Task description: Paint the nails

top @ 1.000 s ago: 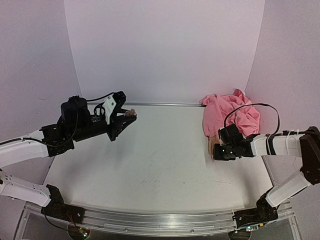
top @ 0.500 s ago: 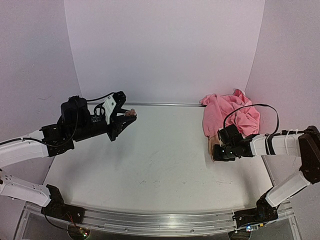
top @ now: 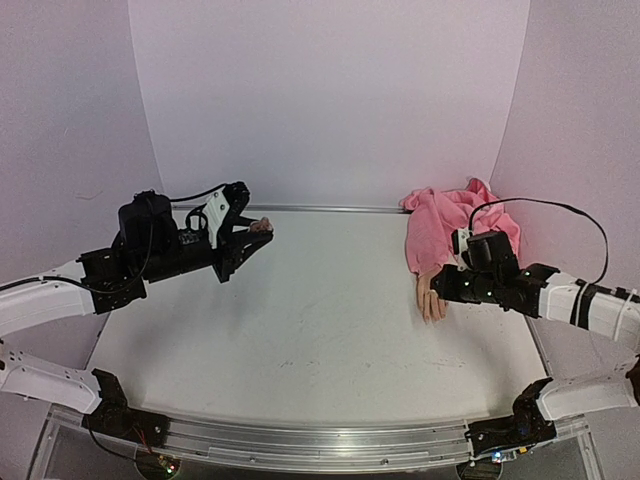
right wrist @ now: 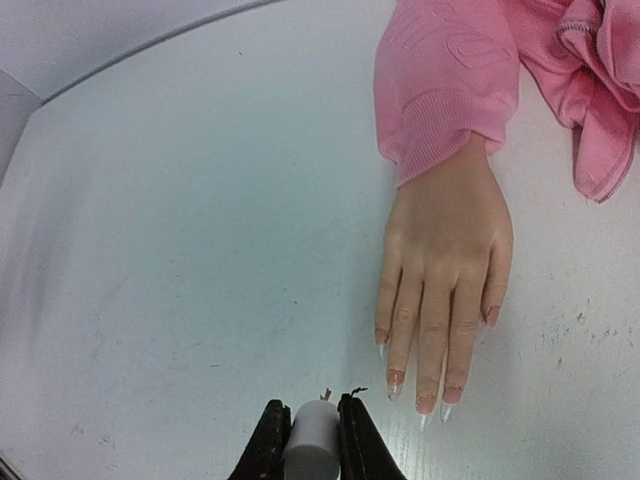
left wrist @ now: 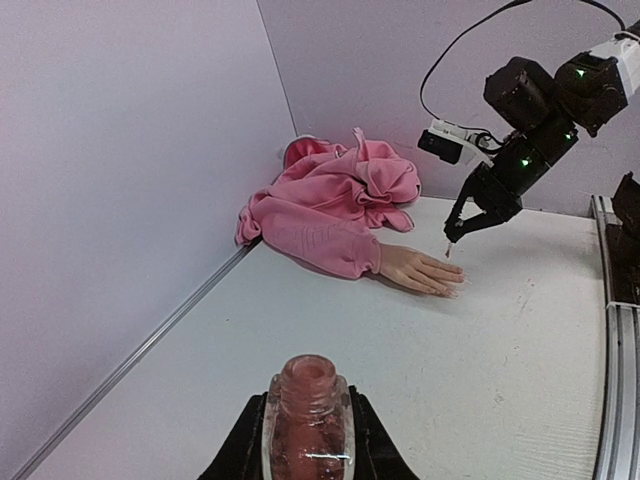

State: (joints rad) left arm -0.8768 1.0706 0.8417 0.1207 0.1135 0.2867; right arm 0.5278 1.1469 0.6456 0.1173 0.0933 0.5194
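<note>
The flesh-coloured mannequin hand (top: 431,297) (right wrist: 445,270) lies palm down at the right, sticking out of a pink sleeve (top: 455,235) (right wrist: 440,100). Its long nails (right wrist: 430,398) carry pinkish polish near their bases. My right gripper (top: 443,284) (right wrist: 311,420) is shut on the white cap (right wrist: 312,445), whose small brush tip (right wrist: 326,393) hovers just left of the fingertips. In the left wrist view that gripper (left wrist: 455,235) hangs above the hand (left wrist: 420,270). My left gripper (top: 258,228) (left wrist: 305,410) is shut on the uncapped pinkish polish bottle (left wrist: 305,440), held aloft at the left.
The rest of the pink garment (left wrist: 330,195) is crumpled in the back right corner against the white walls. A metal rail (top: 320,440) runs along the table's near edge. A black cable (top: 545,205) loops above my right arm.
My right arm has drawn back to the right and lifted off the hand, which now shows whole in the top view. The left arm and bottle have not moved.
</note>
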